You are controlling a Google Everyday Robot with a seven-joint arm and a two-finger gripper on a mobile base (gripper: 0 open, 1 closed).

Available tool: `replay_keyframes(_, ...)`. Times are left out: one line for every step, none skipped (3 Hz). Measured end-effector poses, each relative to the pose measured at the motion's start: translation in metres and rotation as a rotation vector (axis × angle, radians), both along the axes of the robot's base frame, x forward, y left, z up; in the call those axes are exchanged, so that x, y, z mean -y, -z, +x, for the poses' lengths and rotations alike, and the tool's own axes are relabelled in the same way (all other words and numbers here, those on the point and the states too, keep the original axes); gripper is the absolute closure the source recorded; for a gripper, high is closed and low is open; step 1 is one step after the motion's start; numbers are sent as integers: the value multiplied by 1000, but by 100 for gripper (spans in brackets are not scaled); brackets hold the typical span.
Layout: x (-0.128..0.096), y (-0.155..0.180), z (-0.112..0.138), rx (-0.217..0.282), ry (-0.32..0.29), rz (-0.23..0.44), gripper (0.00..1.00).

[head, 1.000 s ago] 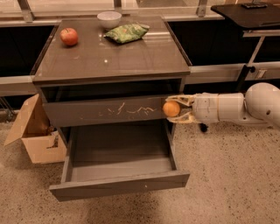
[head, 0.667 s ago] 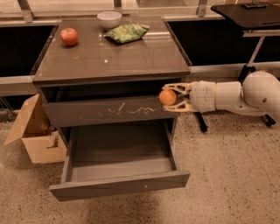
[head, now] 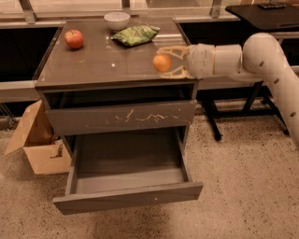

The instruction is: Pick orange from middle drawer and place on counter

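My gripper point(head: 164, 62) reaches in from the right on a white arm and is shut on the orange point(head: 161, 63). It holds the fruit just above the right front part of the glossy grey-brown counter point(head: 103, 63). The middle drawer point(head: 128, 177) is pulled wide open below, and its grey inside shows nothing in it. The drawer front above it point(head: 122, 116) has pale scratches and is closed.
A red apple point(head: 74, 38) sits at the counter's back left. A white bowl point(head: 117, 20) and a green bag point(head: 135, 34) lie at the back. A cardboard box point(head: 37, 140) stands on the floor at the left. A black table point(head: 261, 11) is at the right.
My gripper has lifted the orange from in front of the scratched drawer up and left to above the counter's right front part.
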State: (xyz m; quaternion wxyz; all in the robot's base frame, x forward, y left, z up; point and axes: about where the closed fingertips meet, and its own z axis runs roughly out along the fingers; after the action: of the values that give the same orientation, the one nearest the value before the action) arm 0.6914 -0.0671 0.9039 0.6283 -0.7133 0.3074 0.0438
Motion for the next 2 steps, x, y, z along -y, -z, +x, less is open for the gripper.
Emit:
replay_keyframes(0,-35,19,59,14,29,100)
replay_keyframes(-4,-35,24,47,17,37,100)
